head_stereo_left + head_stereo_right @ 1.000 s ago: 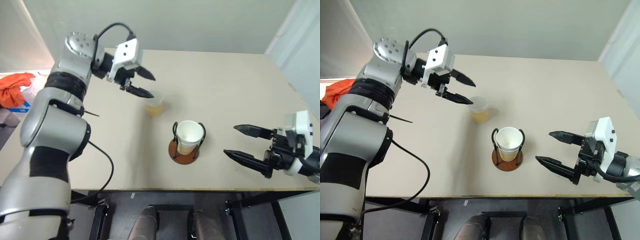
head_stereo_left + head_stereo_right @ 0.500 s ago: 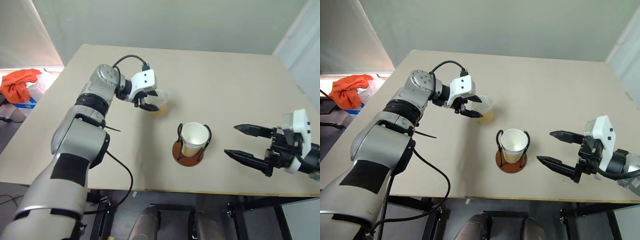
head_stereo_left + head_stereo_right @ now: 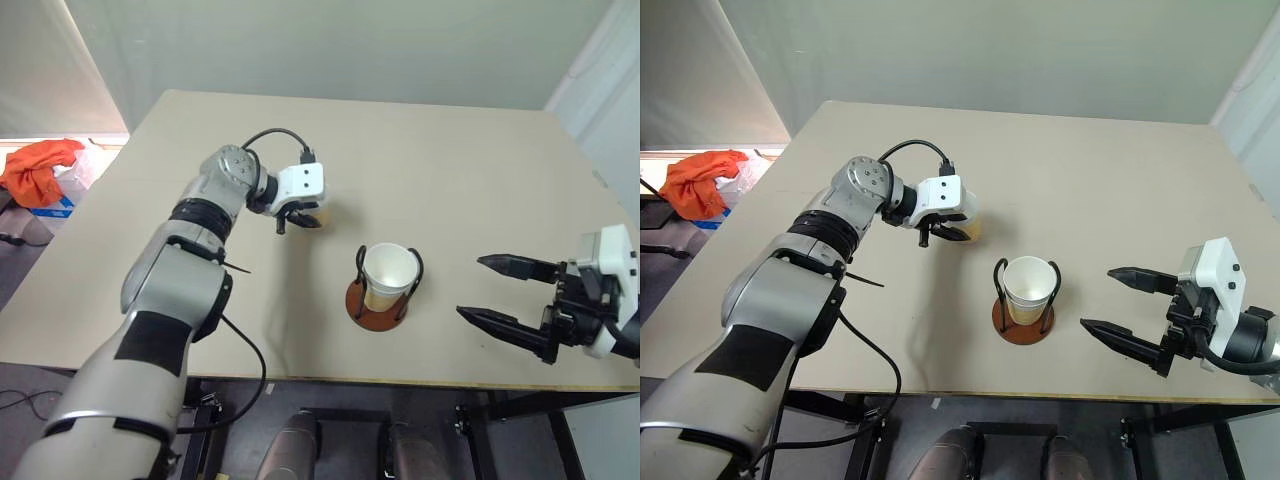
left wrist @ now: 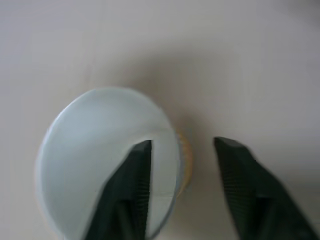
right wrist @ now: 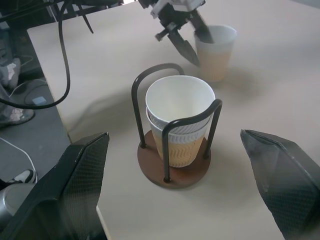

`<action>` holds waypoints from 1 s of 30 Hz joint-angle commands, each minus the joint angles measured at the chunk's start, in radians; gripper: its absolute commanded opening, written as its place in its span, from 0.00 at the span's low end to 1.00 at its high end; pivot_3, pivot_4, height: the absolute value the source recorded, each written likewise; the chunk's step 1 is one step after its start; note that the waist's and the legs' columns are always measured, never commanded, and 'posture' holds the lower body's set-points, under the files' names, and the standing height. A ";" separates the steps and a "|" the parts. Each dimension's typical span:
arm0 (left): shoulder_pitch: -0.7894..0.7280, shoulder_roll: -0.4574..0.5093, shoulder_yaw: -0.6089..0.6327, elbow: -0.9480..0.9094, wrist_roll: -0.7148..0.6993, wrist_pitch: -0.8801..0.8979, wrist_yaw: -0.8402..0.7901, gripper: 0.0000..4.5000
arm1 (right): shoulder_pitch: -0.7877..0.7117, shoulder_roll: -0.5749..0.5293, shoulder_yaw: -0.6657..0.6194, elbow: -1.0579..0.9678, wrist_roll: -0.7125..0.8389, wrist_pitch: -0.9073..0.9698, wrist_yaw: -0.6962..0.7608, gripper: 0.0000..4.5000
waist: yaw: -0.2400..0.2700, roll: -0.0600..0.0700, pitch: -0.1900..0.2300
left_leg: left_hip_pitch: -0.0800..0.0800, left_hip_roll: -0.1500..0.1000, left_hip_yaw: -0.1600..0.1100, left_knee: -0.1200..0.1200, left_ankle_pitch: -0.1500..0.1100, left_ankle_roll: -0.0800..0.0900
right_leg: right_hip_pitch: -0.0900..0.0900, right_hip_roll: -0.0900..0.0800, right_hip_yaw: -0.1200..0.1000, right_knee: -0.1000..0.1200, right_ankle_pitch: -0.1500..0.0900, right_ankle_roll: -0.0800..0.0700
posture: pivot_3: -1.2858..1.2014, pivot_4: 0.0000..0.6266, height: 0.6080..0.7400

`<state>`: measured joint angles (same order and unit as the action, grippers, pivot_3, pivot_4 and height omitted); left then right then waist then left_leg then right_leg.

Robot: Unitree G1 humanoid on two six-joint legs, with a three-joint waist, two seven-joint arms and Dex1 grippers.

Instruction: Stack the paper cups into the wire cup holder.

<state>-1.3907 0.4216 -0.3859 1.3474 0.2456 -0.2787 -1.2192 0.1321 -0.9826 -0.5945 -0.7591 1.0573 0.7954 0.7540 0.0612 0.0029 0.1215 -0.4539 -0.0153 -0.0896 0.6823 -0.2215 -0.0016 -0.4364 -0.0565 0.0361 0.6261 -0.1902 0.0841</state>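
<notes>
A loose paper cup (image 5: 217, 50) stands upright on the table, behind and to the left of the wire cup holder (image 3: 372, 312). My left gripper (image 3: 942, 235) straddles its rim. One finger (image 4: 132, 185) is inside the cup and the other (image 4: 240, 185) is outside. A small gap remains between the outer finger and the cup wall (image 4: 182, 160). Two paper cups (image 5: 180, 100) sit nested inside the holder's black wire loops (image 5: 135, 100). To the right of the holder my right gripper (image 3: 470, 287) hangs open and holds nothing.
The tan table (image 3: 450, 160) stretches wide behind and to the right of the cups. Its front edge (image 3: 300, 380) runs close below the holder. An orange cloth (image 3: 35, 170) lies on the floor off the table's left side.
My left gripper came down onto the loose cup, slid one finger inside its rim and narrowed its jaws. The right gripper stayed where it was. The camera view shifted.
</notes>
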 commanded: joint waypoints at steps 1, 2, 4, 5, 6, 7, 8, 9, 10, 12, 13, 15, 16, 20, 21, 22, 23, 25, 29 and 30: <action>-0.048 0.042 0.032 -0.019 0.004 -0.032 -0.122 0.11 | -0.021 -0.007 -0.008 -0.011 0.009 -0.015 -0.008 0.99 | -0.001 0.000 0.000 | 0.000 0.000 0.000 0.000 0.000 0.000 | 0.000 -0.001 0.000 0.000 0.000 0.000 | 0.52 0.24 1.00; -0.056 0.053 0.043 -0.023 -0.006 -0.035 -0.173 0.02 | -0.024 -0.008 -0.004 -0.008 0.006 -0.017 -0.006 0.99 | -0.002 0.000 0.000 | 0.000 0.000 0.000 0.000 0.000 0.000 | 0.000 0.000 0.000 0.000 0.000 0.000 | 0.52 0.24 1.00; -0.074 0.074 0.065 -0.031 -0.022 -0.044 -0.258 0.01 | -0.029 -0.008 0.002 -0.002 0.000 -0.020 -0.001 0.99 | -0.002 0.000 0.000 | 0.000 0.000 0.000 0.000 0.000 0.000 | 0.000 -0.001 0.000 0.000 0.000 0.000 | 0.52 0.24 1.00; -0.089 0.086 0.084 -0.038 -0.039 -0.052 -0.312 0.01 | -0.033 -0.010 0.006 0.004 -0.003 -0.021 0.003 0.99 | -0.002 0.000 0.000 | 0.000 0.000 0.000 0.000 0.000 0.001 | 0.000 0.000 0.000 0.000 0.000 0.000 | 0.52 0.24 1.00; -0.103 0.096 0.098 -0.045 -0.058 -0.059 -0.354 0.01 | -0.036 -0.011 0.008 0.008 -0.006 -0.023 0.008 0.99 | -0.002 0.000 0.000 | 0.000 0.000 -0.001 0.000 0.000 0.001 | 0.000 0.000 0.000 0.000 0.000 0.000 | 0.52 0.24 1.00; -0.124 0.108 0.095 -0.058 -0.100 -0.074 -0.380 0.01 | -0.037 -0.015 0.009 0.013 -0.010 -0.023 0.017 0.99 | -0.001 0.000 0.000 | -0.001 0.000 -0.001 0.000 -0.001 0.001 | 0.000 -0.001 0.000 0.000 0.000 0.000 | 0.52 0.24 1.00; -0.138 0.117 0.083 -0.073 -0.140 -0.084 -0.393 0.01 | -0.035 -0.017 0.007 0.015 -0.012 -0.024 0.025 0.99 | -0.001 0.000 0.000 | -0.001 0.000 -0.002 0.000 -0.001 0.002 | 0.000 -0.001 0.001 -0.001 0.000 0.000 | 0.52 0.24 1.00; -0.149 0.131 0.048 -0.109 -0.208 -0.087 -0.395 0.01 | -0.029 -0.020 -0.002 0.021 -0.015 -0.025 0.037 0.99 | -0.001 0.000 0.000 | -0.001 -0.001 -0.002 0.000 -0.001 0.002 | 0.000 -0.001 0.001 0.000 0.000 0.001 | 0.52 0.24 1.00; -0.153 0.146 0.006 -0.154 -0.281 -0.085 -0.395 0.01 | -0.021 -0.023 -0.013 0.026 -0.020 -0.026 0.050 0.99 | 0.000 0.000 0.000 | -0.002 -0.001 -0.002 0.000 -0.001 0.002 | 0.000 -0.001 0.001 -0.001 0.000 0.001 | 0.52 0.24 1.00; -0.150 0.204 -0.106 -0.316 -0.477 -0.047 -0.395 0.01 | 0.005 -0.028 -0.041 0.040 -0.039 -0.027 0.084 0.99 | 0.000 0.000 0.000 | -0.002 -0.001 -0.002 0.000 -0.002 0.003 | 0.000 -0.002 0.002 -0.001 0.000 0.001 | 0.52 0.24 1.00; -0.146 0.241 -0.164 -0.421 -0.593 -0.014 -0.395 0.01 | 0.019 -0.030 -0.054 0.046 -0.049 -0.029 0.098 0.99 | -0.001 0.000 0.000 | -0.002 -0.001 -0.003 0.000 -0.003 0.004 | 0.000 -0.003 0.003 -0.001 0.000 0.001 | 0.52 0.24 1.00; -0.145 0.308 -0.258 -0.607 -0.802 0.051 -0.395 0.01 | 0.037 -0.033 -0.072 0.055 -0.064 -0.032 0.116 0.99 | -0.002 0.000 0.000 | -0.002 -0.001 -0.001 -0.001 -0.005 0.002 | -0.001 -0.001 0.002 0.000 0.000 0.002 | 0.52 0.24 1.00; -0.148 0.337 -0.298 -0.683 -0.893 0.077 -0.395 0.01 | 0.043 -0.034 -0.079 0.058 -0.069 -0.033 0.123 0.99 | -0.003 0.000 -0.001 | -0.002 0.000 -0.001 -0.001 -0.007 0.002 | -0.001 -0.002 0.002 -0.001 0.000 0.002 | 0.52 0.24 1.00; -0.163 0.428 -0.473 -0.928 -1.117 0.080 -0.395 0.01 | 0.064 -0.026 -0.110 0.041 -0.060 -0.026 0.136 0.99 | -0.003 0.001 -0.001 | 0.000 0.001 0.001 0.000 -0.011 0.002 | -0.001 -0.004 0.002 0.000 -0.001 0.002 | 0.52 0.24 1.00; -0.168 0.442 -0.517 -0.966 -1.147 0.073 -0.395 0.01 | 0.075 -0.021 -0.123 0.030 -0.053 -0.022 0.137 0.99 | -0.003 0.001 -0.001 | 0.000 0.001 0.002 0.000 -0.011 0.001 | -0.001 -0.001 0.002 0.000 -0.001 0.001 | 0.52 0.24 1.00; -0.174 0.451 -0.556 -0.990 -1.170 0.065 -0.395 0.01 | 0.088 -0.016 -0.137 0.021 -0.043 -0.013 0.135 0.99 | -0.003 0.001 -0.001 | 0.000 0.002 0.002 0.001 -0.011 0.001 | 0.000 -0.003 0.002 0.000 -0.001 0.001 | 0.52 0.24 1.00; -0.181 0.457 -0.595 -1.002 -1.183 0.054 -0.395 0.01 | 0.110 -0.014 -0.165 0.009 -0.015 0.005 0.138 0.99 | -0.003 0.001 -0.001 | 0.001 0.002 0.002 0.001 -0.012 0.001 | 0.000 -0.003 0.003 0.000 -0.001 0.001 | 0.52 0.24 1.00; -0.198 0.454 -0.665 -0.994 -1.181 0.014 -0.395 0.01 | 0.140 -0.006 -0.218 -0.018 0.037 0.024 0.131 0.99 | -0.003 0.001 -0.001 | 0.001 0.003 0.002 0.001 -0.012 0.001 | 0.000 -0.003 0.002 0.001 -0.001 0.000 | 0.52 0.24 1.00; -0.230 0.412 -0.748 -0.940 -1.174 -0.047 -0.395 0.01 | 0.181 0.000 -0.275 -0.052 0.064 0.036 0.103 0.99 | -0.006 0.001 0.000 | 0.002 0.004 0.003 0.001 -0.012 0.001 | 0.001 -0.002 0.003 0.001 -0.002 -0.002 | 0.52 0.24 1.00; -0.236 0.387 -0.769 -0.907 -1.149 -0.072 -0.395 0.01 | 0.188 0.002 -0.281 -0.057 0.066 0.037 0.093 0.99 | -0.006 0.001 0.000 | 0.002 0.004 0.003 0.001 -0.012 0.002 | 0.001 -0.002 0.002 0.000 -0.001 -0.002 | 0.52 0.24 1.00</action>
<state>-1.5841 0.8328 -1.1423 0.4018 -0.9149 -0.2976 -1.5809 0.3132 -0.9844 -0.8270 -0.7941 1.1001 0.8322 0.8689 0.0554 0.0037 0.1211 -0.4514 -0.0113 -0.0869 0.6844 -0.2338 0.0011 -0.4348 -0.0589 0.0387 0.6265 -0.1919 0.0800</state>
